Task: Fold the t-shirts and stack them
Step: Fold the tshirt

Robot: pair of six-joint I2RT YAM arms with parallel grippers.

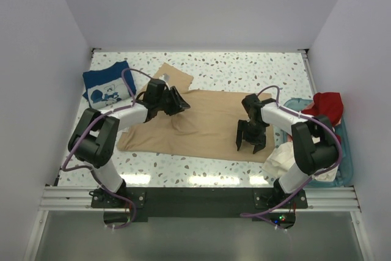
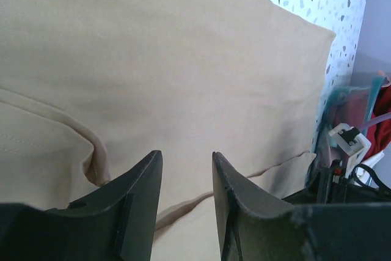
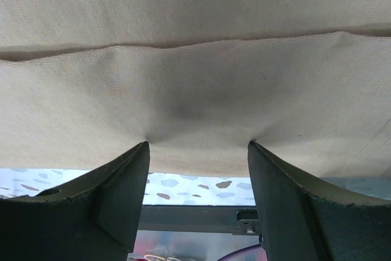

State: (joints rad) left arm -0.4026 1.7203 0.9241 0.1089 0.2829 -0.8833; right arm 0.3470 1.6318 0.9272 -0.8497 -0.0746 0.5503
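Observation:
A tan t-shirt [image 1: 208,123] lies spread across the middle of the table, with a sleeve sticking out at the back left. My left gripper [image 1: 183,104] hovers over its left part, open with nothing between the fingers [image 2: 143,175]; only tan cloth [image 2: 183,59] lies under it. My right gripper [image 1: 250,145] stands part open near the shirt's front right hem, both fingertips [image 3: 137,154] pressing down on the tan cloth [image 3: 195,77]. A folded navy t-shirt [image 1: 107,87] with a white print rests at the back left. A red t-shirt [image 1: 327,105] and a cream-white one [image 1: 284,157] lie at the right.
A teal basket [image 1: 349,164] stands at the table's right edge, holding the red shirt, with the cream-white one draped over its near left rim. White walls close in the table on three sides. The speckled tabletop [image 1: 244,68] shows behind the tan shirt.

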